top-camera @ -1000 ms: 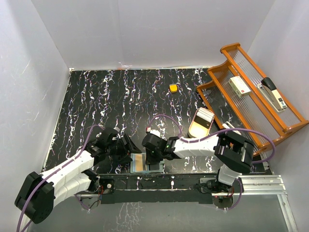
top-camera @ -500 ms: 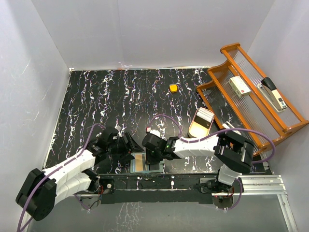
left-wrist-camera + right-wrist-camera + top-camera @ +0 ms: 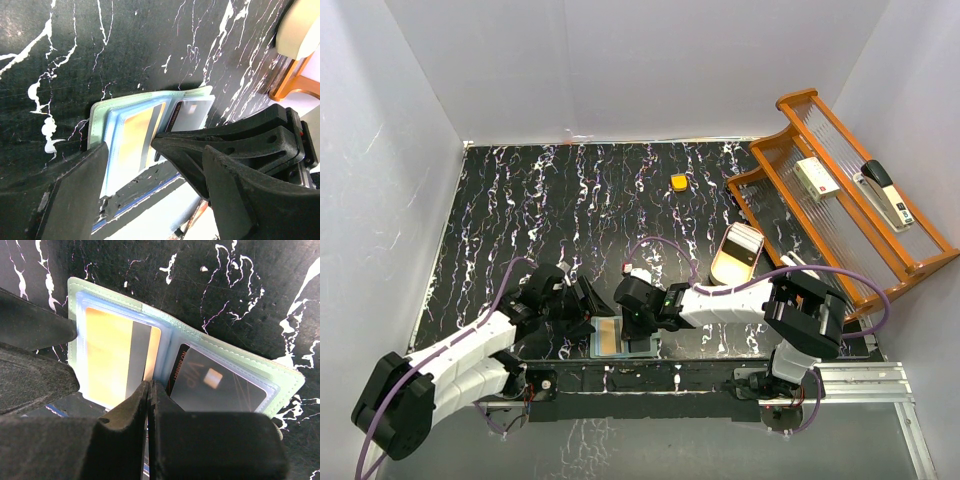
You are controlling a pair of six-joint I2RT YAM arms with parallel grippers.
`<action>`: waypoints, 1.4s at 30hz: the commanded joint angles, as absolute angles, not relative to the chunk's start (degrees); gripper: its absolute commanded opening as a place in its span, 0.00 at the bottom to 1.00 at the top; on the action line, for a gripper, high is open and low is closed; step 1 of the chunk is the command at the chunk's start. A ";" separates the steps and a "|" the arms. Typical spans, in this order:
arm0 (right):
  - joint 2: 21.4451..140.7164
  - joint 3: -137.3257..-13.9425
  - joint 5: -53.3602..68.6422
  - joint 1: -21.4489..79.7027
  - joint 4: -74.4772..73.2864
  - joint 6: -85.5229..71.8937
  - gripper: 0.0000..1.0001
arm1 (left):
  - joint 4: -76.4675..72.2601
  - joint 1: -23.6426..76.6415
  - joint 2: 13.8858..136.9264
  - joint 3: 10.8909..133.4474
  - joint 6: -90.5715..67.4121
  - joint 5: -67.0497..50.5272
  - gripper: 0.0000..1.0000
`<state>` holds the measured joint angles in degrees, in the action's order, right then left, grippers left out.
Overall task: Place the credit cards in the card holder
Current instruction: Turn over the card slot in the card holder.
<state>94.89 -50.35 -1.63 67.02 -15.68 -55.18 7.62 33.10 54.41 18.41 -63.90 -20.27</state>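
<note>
The pale green card holder [image 3: 190,342] lies open at the table's near edge; it also shows in the top view [image 3: 610,340] and the left wrist view [image 3: 98,120]. A yellow credit card [image 3: 107,355] with a grey stripe sits in its left pocket, a dark credit card [image 3: 220,385] in its right pocket. My right gripper [image 3: 150,386] is shut, tips on the holder's middle fold, with nothing seen between them. My left gripper [image 3: 155,200] is open, one finger [image 3: 75,195] at the holder's left edge, the right gripper's fingers between its jaws.
A small orange block [image 3: 678,182] lies at the back. A tan oval dish [image 3: 737,253] stands right of centre. A wooden rack [image 3: 775,215] at the right holds a stapler [image 3: 885,192] and a white box [image 3: 816,177]. The table's front edge is just below the holder.
My left gripper has stayed in place. The right gripper and the holder have not visibly moved.
</note>
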 commanded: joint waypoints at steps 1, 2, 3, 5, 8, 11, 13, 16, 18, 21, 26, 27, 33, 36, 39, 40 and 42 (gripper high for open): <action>98.63 -47.87 -6.52 67.34 -16.04 -53.61 0.00 | 9.17 32.83 53.31 19.36 -63.01 -20.83 0.75; 98.86 -47.90 -6.20 67.40 -15.88 -53.54 0.00 | 8.84 32.87 53.59 19.34 -63.09 -21.05 0.75; 99.06 -47.88 -5.96 67.41 -15.75 -53.45 0.00 | 8.32 32.85 53.90 19.23 -63.22 -21.55 0.75; 99.14 -47.88 -5.84 67.41 -15.72 -53.52 0.00 | 6.45 32.89 54.50 18.80 -63.64 -22.67 0.75; 98.84 -47.63 -6.07 67.49 -15.68 -53.61 0.00 | 4.62 32.87 55.14 17.88 -64.25 -23.45 0.75; 98.70 -47.55 -6.14 67.50 -15.73 -53.57 0.00 | 3.96 32.88 55.12 17.20 -64.44 -23.42 0.75; 98.79 -47.54 -6.10 67.50 -15.67 -53.70 0.00 | 3.69 32.87 55.20 17.05 -64.53 -23.47 0.75; 98.89 -47.52 -5.87 67.50 -15.43 -53.68 0.00 | 3.73 32.84 55.69 17.13 -64.34 -23.39 0.75; 98.88 -47.55 -5.77 67.50 -15.22 -53.70 0.00 | 3.77 32.81 55.88 17.22 -64.16 -23.38 0.75; 98.92 -47.30 -5.55 67.51 -14.99 -53.79 0.00 | 3.31 32.87 56.13 17.31 -63.98 -23.66 0.75; 99.12 -47.20 -5.58 67.50 -14.68 -53.82 0.00 | 1.85 32.87 56.21 17.64 -64.93 -25.21 0.76; 99.14 -47.24 -5.58 67.50 -14.67 -53.79 0.00 | 1.56 32.86 55.99 17.78 -65.15 -25.49 0.76; 98.75 -46.47 -5.60 67.50 -13.47 -53.70 0.00 | -3.46 32.88 55.14 16.46 -68.91 -28.25 0.76; 98.55 -45.93 -5.73 67.50 -12.82 -53.66 0.00 | -6.61 32.87 54.75 15.14 -71.07 -29.35 0.76; 98.37 -45.71 -5.75 67.51 -11.98 -53.50 0.00 | -7.82 32.88 53.88 14.64 -72.22 -29.70 0.76; 98.29 -45.64 -5.78 67.50 -11.84 -53.52 0.01 | -7.70 32.87 53.65 14.72 -72.39 -29.76 0.76; 97.95 -45.47 -6.19 67.50 -11.21 -53.31 0.02 | -7.53 32.93 53.06 14.97 -72.84 -29.88 0.76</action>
<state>94.35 -48.49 -1.52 67.09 -12.21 -54.70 -4.80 32.86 55.20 14.68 -70.54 -25.80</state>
